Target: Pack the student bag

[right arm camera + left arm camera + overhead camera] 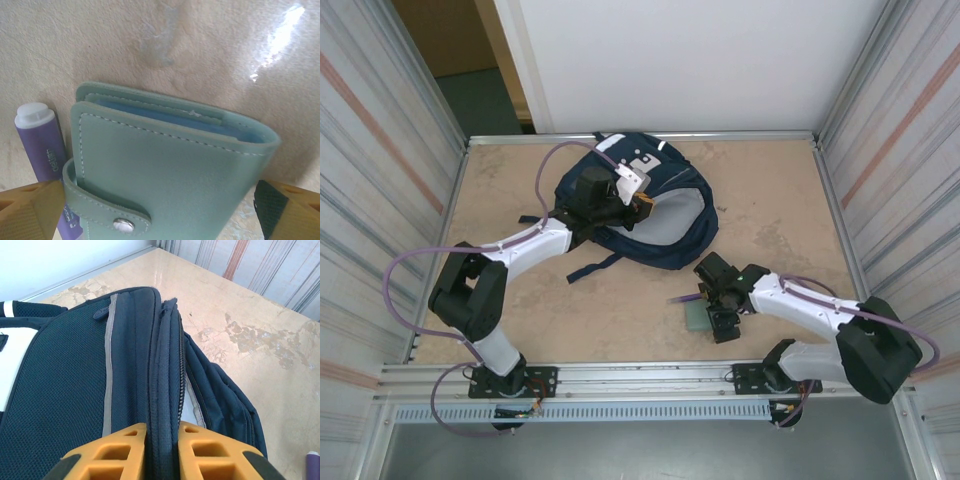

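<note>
Left claw [161,440] pinches bag [70,370] rim, holding it open. Right claw [160,210] spread over wallet [165,165] beside marker [42,145] on counter [200,50]; neither packed yet.

Soft, even light is coming from overhead, leaving the table [790,200] bright and the shadows on it faint. Glare is streaking the tabletop at the far right of the right wrist view. The student bag [75,370] is showing crisp mesh, while the orange fingers [120,452] nearest the lens are blurring. The side walls [380,150] are leaning outward in the top view.
</note>
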`<state>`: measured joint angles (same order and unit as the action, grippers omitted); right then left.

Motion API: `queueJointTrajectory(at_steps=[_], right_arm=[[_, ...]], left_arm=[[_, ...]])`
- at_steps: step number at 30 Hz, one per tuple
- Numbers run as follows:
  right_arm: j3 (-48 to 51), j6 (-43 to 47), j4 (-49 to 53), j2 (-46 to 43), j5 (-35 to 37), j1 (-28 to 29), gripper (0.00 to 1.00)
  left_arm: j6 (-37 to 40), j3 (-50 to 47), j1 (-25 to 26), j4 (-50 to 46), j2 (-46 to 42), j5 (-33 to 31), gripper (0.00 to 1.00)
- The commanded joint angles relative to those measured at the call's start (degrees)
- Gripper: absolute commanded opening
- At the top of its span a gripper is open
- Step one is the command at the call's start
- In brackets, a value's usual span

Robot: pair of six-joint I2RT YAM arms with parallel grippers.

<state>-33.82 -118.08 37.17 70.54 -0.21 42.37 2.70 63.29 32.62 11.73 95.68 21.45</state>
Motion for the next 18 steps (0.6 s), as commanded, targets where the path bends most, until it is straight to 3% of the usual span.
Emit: queueJointTrajectory(at_steps=[1,14,18], right_arm=[[0.77,-7.38,0.36,1.54,1.18,0.08,0.96],[1.30,-6.67,1.22,4.39,3.81,1.69,0.88],[3.69,-5.66,-2.93,4.11,4.22,1.53,0.81]], left_arm=[[-1.03,-0.31,-0.10,0.23,-0.88,0.78,0.18],[-2.10,-0.73,-0.10,4.85,-3.35,3.82,0.13],[-1.96,-0.43,-0.10,4.88,-4.22,3.83,0.12]])
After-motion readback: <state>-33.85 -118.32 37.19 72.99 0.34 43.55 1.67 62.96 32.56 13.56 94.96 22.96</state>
